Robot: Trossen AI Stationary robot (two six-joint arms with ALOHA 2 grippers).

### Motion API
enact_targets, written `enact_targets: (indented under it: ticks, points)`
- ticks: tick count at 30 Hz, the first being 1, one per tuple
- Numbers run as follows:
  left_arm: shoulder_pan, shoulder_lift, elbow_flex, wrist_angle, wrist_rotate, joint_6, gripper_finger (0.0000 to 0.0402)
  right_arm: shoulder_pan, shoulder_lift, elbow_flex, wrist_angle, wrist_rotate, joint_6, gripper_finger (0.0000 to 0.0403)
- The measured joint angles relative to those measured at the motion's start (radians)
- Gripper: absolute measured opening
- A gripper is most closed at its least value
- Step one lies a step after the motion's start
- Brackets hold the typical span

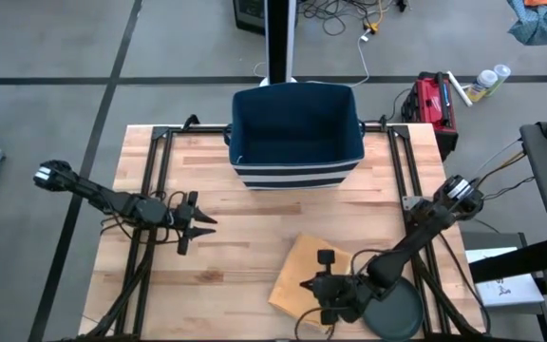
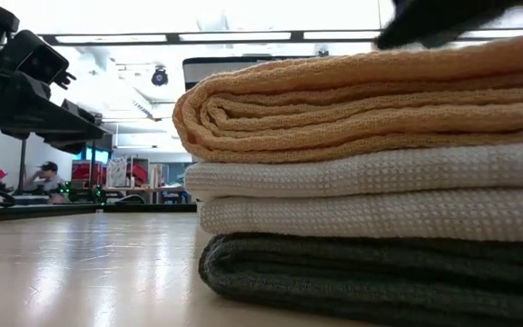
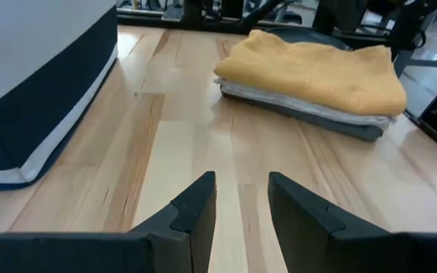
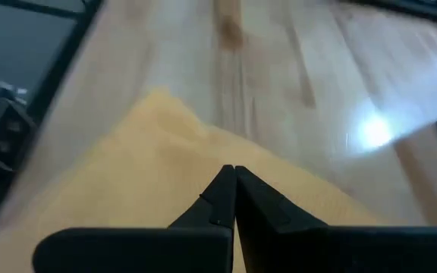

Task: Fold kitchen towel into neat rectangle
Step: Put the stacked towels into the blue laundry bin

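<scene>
A folded yellow towel (image 1: pixel 302 271) lies on top of a stack, over two cream towels (image 2: pixel 370 191) and a dark grey one (image 2: pixel 352 277) that rests on the table. My right gripper (image 4: pixel 232 173) is shut, its tips just over the yellow towel's top near the table's front edge; in the low view it is a dark shape (image 2: pixel 434 20) above the stack. My left gripper (image 3: pixel 241 182) stands open over bare wood at the table's left (image 1: pixel 196 224), well short of the stack (image 3: pixel 317 72), with nothing between its fingers. My right gripper points its shut fingers slanting down at the yellow towel's top face (image 4: pixel 165 152). I cannot tell whether the tips touch the cloth or hover just above it. The towel lies flat on the stack.
A navy bin with white stripes (image 1: pixel 297 133) stands at the table's far middle. A dark round disc (image 1: pixel 395 313) lies at the near right, beside the stack. Black frame rails (image 1: pixel 155 180) run along both sides. Bare wood (image 1: pixel 254 214) lies between the bin and the stack.
</scene>
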Motion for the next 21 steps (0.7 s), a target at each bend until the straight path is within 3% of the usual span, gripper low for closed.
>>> enact_targets:
  ticks: [5,9,17,21]
  points:
    - [0.000,0.019,0.000,0.000,0.000,0.000,0.0114,-0.005,-0.003,0.165,-0.373,0.007,0.145,0.0000]
    - [0.000,0.033,0.000,0.001,0.000,0.000,0.0114,0.001,-0.007,0.245,-0.567,-0.003,0.257,0.0000]
    - [0.000,0.057,0.000,0.000,0.000,0.000,0.0114,0.022,-0.007,0.228,-0.611,-0.097,0.446,0.0000]
    - [0.000,0.066,0.000,0.000,0.000,0.000,0.0114,0.030,-0.016,0.226,-0.635,-0.122,0.537,0.0027]
